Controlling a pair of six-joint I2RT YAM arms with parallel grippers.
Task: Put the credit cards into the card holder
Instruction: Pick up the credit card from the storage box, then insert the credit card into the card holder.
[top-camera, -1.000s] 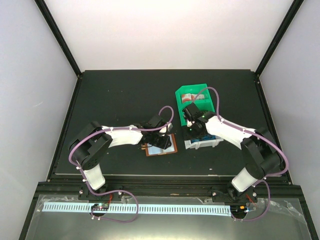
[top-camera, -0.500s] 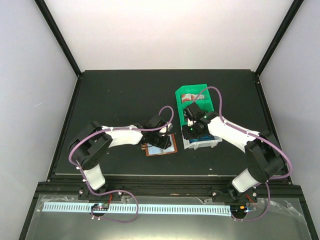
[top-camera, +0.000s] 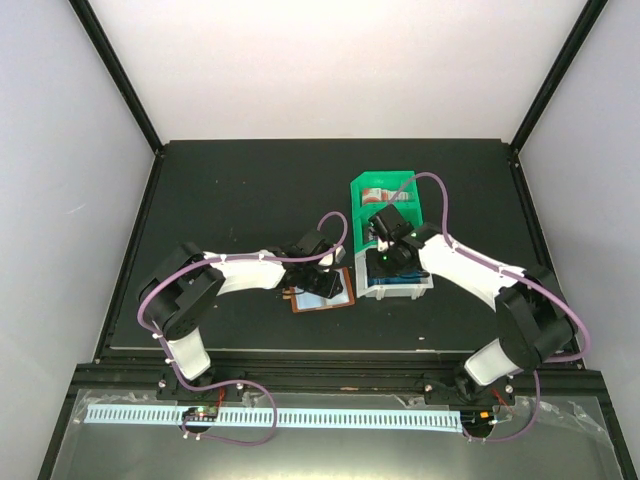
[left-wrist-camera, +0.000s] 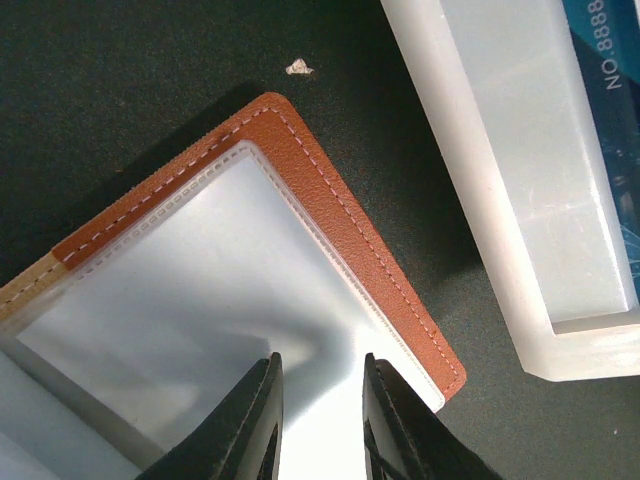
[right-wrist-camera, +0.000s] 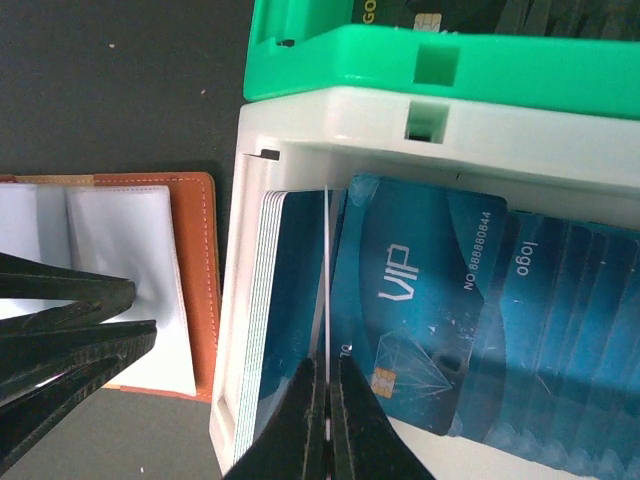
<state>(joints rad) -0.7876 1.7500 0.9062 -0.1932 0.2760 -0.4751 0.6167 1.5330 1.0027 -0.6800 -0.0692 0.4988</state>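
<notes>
Black fingers of the right gripper (right-wrist-camera: 326, 388) are pressed together on the lower edge of a credit card (right-wrist-camera: 327, 270), which stands upright and shows only its thin white edge to the wrist camera. That card sits inside the white section of a plastic tray (right-wrist-camera: 229, 300). On one side of it is a stack of blue cards (right-wrist-camera: 290, 300) standing on edge against the tray wall. On the other side a blue VIP card (right-wrist-camera: 420, 290) leans back, face up, over more blue ones. Beyond the white section comes the green section (right-wrist-camera: 340, 60), which holds dark cards (right-wrist-camera: 470, 15), one of them showing a gold chip.

Just beside the tray, apart from its wall, the brown leather card holder (right-wrist-camera: 190, 260) lies open on the dark table (left-wrist-camera: 100, 80) with its clear sleeves (left-wrist-camera: 200, 300) facing up. The left gripper (left-wrist-camera: 320, 400) is low over those sleeves near the holder's stitched corner. Its fingers are a narrow gap apart, with bright plastic showing between them. Glare hides the tips, so they may be resting on the sleeve, but I cannot tell for sure. From above, both arms reach inward and meet near the middle of the table, with the holder to the left of the tray.
</notes>
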